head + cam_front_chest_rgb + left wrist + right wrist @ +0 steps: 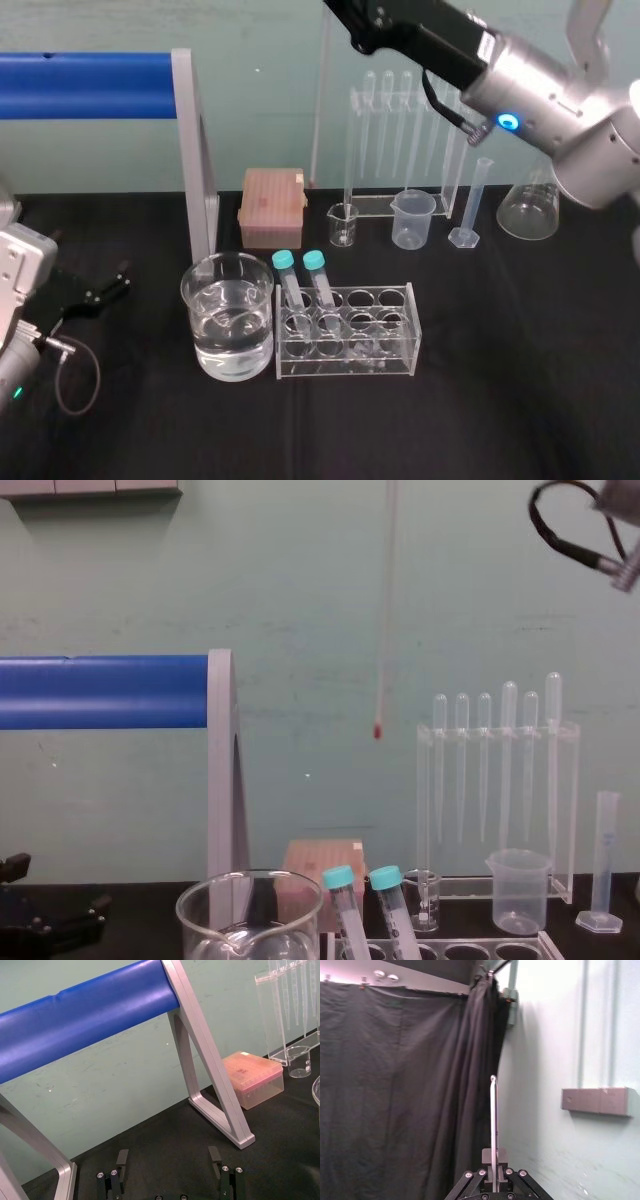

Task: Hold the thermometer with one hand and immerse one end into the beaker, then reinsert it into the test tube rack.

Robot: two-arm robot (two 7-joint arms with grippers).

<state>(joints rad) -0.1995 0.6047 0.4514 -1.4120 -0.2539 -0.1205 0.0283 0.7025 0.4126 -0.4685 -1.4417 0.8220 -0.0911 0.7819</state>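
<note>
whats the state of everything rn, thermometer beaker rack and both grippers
thermometer: out of the rack, hanging upright in the air, red tip down
right gripper: shut on the thermometer, raised high
left gripper: open, empty, low at the table's left
beaker: upright, part full of clear liquid, nothing dipped in it
test tube rack: two teal-capped tubes in its left holes, remaining holes empty
</note>
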